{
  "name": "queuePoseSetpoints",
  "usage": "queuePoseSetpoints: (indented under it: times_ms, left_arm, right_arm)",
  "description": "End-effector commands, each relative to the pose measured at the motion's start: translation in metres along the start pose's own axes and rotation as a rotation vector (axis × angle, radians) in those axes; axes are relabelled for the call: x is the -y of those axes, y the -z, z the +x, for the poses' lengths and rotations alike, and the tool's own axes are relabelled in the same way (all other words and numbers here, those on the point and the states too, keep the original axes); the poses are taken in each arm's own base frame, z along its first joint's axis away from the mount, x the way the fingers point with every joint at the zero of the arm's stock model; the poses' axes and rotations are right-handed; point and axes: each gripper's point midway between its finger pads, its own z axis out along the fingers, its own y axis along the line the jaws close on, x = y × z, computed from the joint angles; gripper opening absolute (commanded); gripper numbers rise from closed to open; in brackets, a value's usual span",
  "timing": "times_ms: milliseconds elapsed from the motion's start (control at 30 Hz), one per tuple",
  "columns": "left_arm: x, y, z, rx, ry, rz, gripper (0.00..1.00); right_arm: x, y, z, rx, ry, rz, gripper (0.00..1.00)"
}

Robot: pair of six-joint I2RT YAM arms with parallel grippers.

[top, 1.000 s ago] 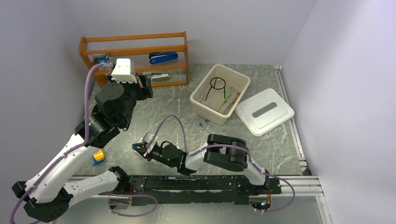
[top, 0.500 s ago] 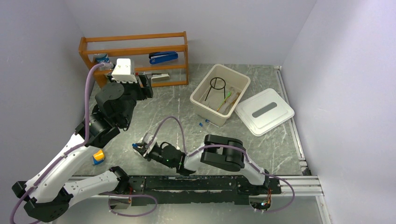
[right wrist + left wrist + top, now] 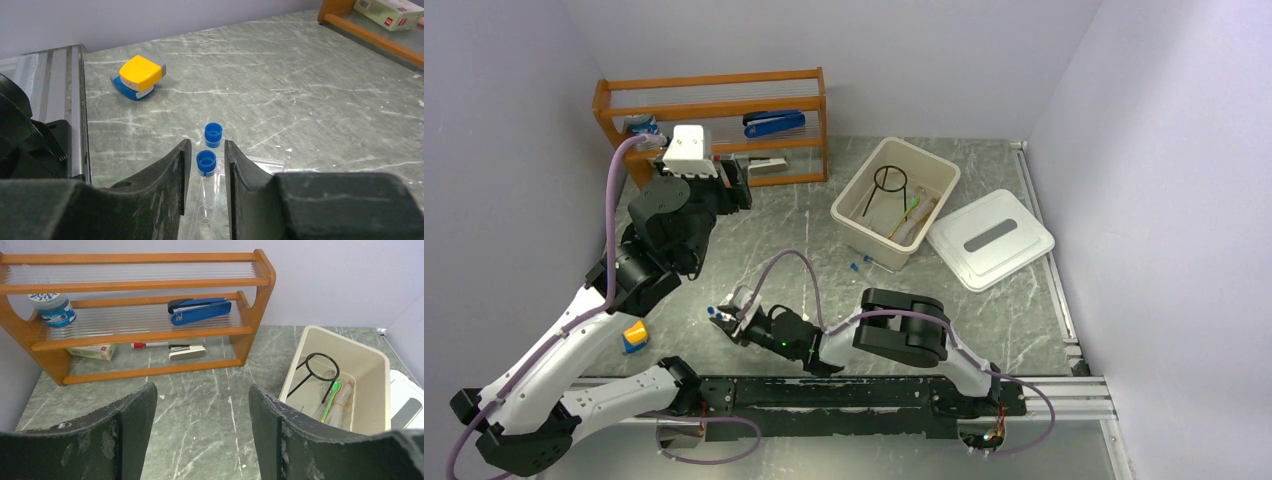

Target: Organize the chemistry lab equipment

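Observation:
Two clear blue-capped vials [image 3: 206,162] stand side by side in a clear rack on the marble table, the farther cap [image 3: 213,134] just past the fingertips. My right gripper [image 3: 206,144] straddles them low over the table, its jaws slightly parted with a thin gap on each side of the nearer vial. From above, this gripper [image 3: 729,320] sits left of centre near the front, with a blue cap [image 3: 711,311] at its tip. My left gripper [image 3: 202,390] hangs wide open and holds nothing, facing the shelf. The beige bin [image 3: 849,215] holds the black wire tripod [image 3: 889,183] and clear tubes [image 3: 345,402].
A wooden shelf [image 3: 714,125] at the back left carries a blue stapler [image 3: 774,123] and stationery. The bin's white lid [image 3: 990,238] lies to its right. A small blue-capped item [image 3: 854,267] lies in front of the bin. A yellow-and-blue block [image 3: 137,77] sits near the left rail.
The right gripper's jaws have parted a little around the vials, which now stand in the rack. The left arm has not moved.

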Motion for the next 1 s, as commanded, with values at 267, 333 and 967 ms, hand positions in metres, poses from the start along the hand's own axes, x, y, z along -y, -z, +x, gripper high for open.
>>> queuePoseSetpoints:
  times_ms: [267,333,967]
  left_arm:
    - [-0.001,-0.001,-0.007,0.02,0.024,0.004,0.72]
    - [0.0,0.001,-0.011,0.023,0.031,0.012,0.72]
    - [0.004,0.019,-0.002,-0.087,0.057,0.072,0.8]
  right_arm:
    - [0.013,0.011,-0.044,0.021,-0.088,0.072,0.67]
    - [0.021,0.015,-0.06,0.014,-0.107,0.109,0.71]
    - [0.197,0.145,-0.065,-0.506,-0.292,0.711,0.64]
